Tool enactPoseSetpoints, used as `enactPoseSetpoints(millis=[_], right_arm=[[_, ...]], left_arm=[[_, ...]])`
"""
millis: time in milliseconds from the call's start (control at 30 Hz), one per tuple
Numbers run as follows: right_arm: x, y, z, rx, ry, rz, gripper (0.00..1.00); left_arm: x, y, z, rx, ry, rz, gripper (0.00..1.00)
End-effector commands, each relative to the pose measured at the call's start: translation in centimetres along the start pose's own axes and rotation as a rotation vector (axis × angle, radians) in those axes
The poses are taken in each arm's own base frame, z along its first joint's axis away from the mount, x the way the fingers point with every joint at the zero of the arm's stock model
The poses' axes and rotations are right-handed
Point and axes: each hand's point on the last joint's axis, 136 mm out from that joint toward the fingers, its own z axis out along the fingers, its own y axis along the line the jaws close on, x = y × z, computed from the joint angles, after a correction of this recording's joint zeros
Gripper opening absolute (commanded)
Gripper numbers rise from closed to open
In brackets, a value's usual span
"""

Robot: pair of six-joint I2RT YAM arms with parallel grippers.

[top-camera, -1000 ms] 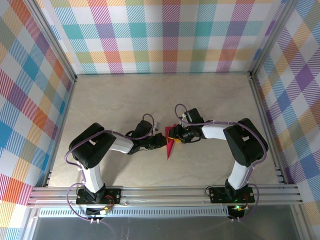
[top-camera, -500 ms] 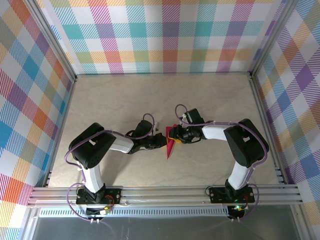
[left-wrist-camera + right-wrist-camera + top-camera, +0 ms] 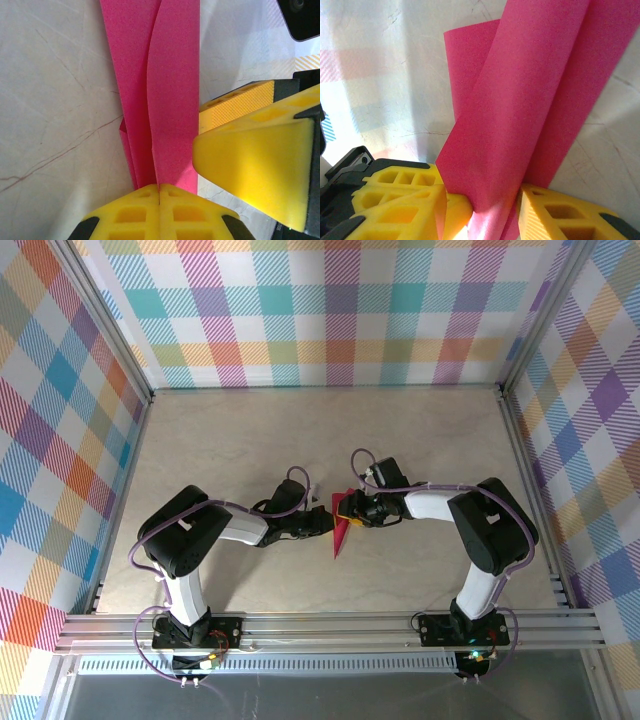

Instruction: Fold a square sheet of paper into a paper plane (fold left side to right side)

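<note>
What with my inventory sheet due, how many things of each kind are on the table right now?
pink folded paper: 1
robot arms with yellow-fingered grippers: 2, the left gripper and the right gripper, both meeting at the paper
Total: 3

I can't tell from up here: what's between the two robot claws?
The pink paper plane, between the left gripper and right gripper, clearest in the top view.
</note>
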Motion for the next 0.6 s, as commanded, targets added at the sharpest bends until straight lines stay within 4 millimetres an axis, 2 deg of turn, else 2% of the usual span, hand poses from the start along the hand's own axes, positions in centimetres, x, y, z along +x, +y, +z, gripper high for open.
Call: enactPoseSetpoints(millis=[0, 300, 567], right_arm=[[0.26, 0.62, -0.37, -0.020, -0.009, -0.009, 0.41], [-0.01, 1.08, -0.77, -0.025, -0.017, -0.015, 0.41], [0.16, 0.47, -0.84, 0.005, -0.012, -0.005, 0.41]], left_arm=[[1.90, 5.26, 0.10, -0.197, 0.039, -0.034, 0.00], [2.01, 5.27, 0.19, -0.200, 0.043, -0.031, 0.00], [2.02, 5.32, 0.35, -0.203, 0.047, -0.032, 0.00]])
